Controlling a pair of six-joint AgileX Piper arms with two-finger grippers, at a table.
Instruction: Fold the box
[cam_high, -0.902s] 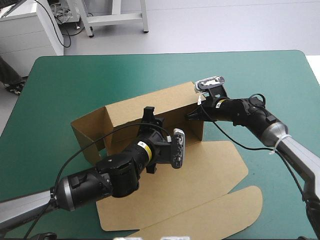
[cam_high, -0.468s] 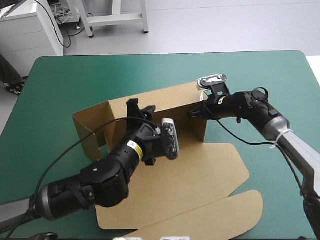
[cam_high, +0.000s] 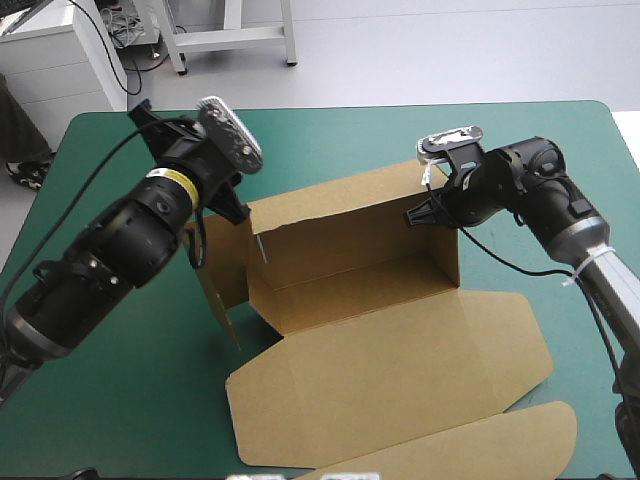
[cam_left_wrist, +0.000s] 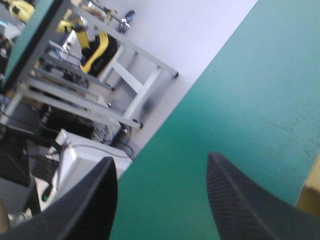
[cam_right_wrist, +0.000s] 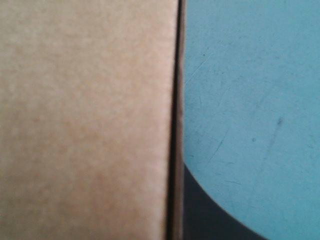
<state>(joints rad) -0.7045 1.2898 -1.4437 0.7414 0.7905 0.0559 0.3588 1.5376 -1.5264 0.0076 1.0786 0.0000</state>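
High view, box: the brown box (cam_high: 390, 350) sits mid-frame on the teal-green cover (cam_high: 520, 140). Its far wall (cam_high: 340, 215) and right end wall (cam_high: 447, 250) are upright. The left end flap (cam_high: 222, 285) stands askew, and the front panel and lid flap (cam_high: 480, 440) lie flat toward the bottom edge.
High view, right gripper: the right gripper (cam_high: 415, 216), right of centre, is at the far wall's right top corner.
High view, left gripper: the left gripper (cam_high: 148, 116) is raised at upper left, clear of the box.
Left wrist view: the fingers are spread wide with nothing between them. Bare cover lies ahead, and a sliver of board shows beside one finger.
Right wrist view: the board's edge runs out from the gripper's middle, with one black finger (cam_right_wrist: 210, 215) tight against it and the other hidden. It looks pinched on the wall.
Done, judged: the far wall and right end are raised.
Left, judged: the left end needs squaring and tucking, and the front panel needs raising.
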